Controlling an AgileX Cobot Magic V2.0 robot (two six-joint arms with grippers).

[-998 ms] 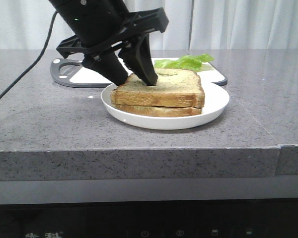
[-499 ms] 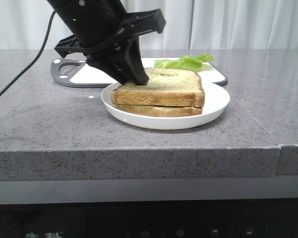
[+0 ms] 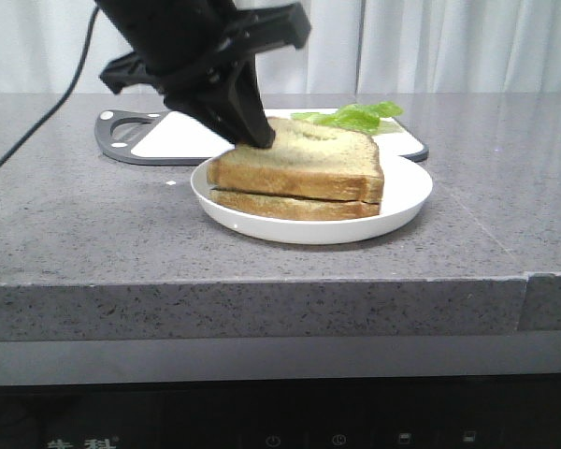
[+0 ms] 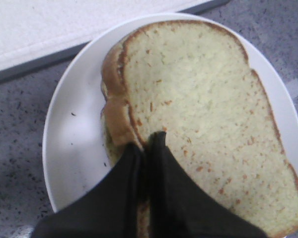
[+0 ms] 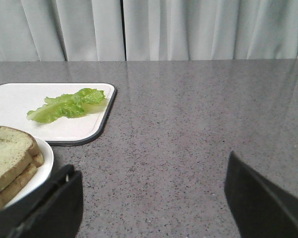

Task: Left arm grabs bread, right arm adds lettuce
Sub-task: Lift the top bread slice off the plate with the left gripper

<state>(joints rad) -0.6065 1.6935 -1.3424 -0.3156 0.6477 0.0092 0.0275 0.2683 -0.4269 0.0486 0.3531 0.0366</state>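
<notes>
Between left jaws, bread (image 3: 299, 161) edge pinched

speckled grey stone-look counter (image 3: 93, 234), glossy white plate (image 3: 407, 192), porous toasted bread (image 3: 304, 164), ruffled lettuce (image 5: 67, 105).

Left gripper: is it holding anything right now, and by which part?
Yes. The left gripper is shut on the top bread slice, pinching its crust edge near one corner. The right gripper is open and holds nothing.
</notes>
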